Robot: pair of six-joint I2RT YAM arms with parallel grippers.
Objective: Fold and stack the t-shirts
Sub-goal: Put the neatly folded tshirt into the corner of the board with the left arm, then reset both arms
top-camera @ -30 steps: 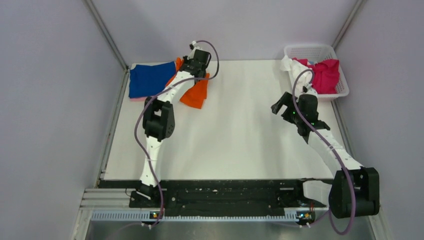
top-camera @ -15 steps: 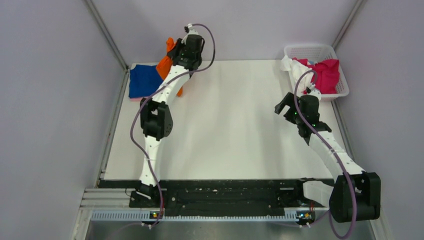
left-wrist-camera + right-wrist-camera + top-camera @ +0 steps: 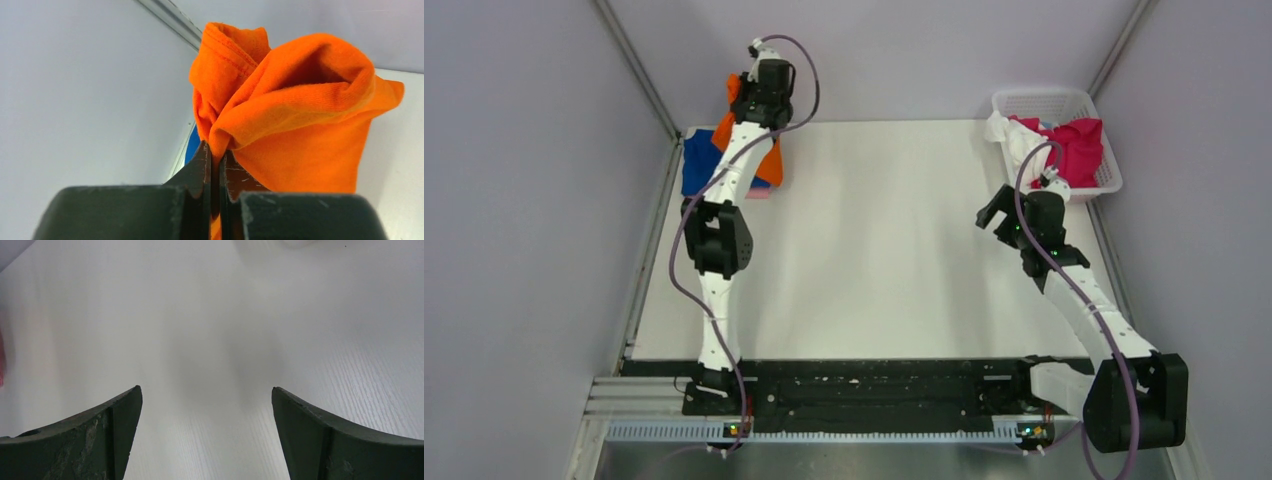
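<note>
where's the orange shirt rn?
Top view, far-left corner: the orange t-shirt hangs from the left claw, shut on it, over the blue t-shirt.

A white lattice basket (image 3: 1039,103) is sitting in the far right corner of the table (image 3: 894,250), close against grey walls (image 3: 1194,150)

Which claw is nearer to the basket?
Right. The right claw hangs open just short of the basket; the left claw is across the table at the far left corner, shut on the orange shirt.
</note>
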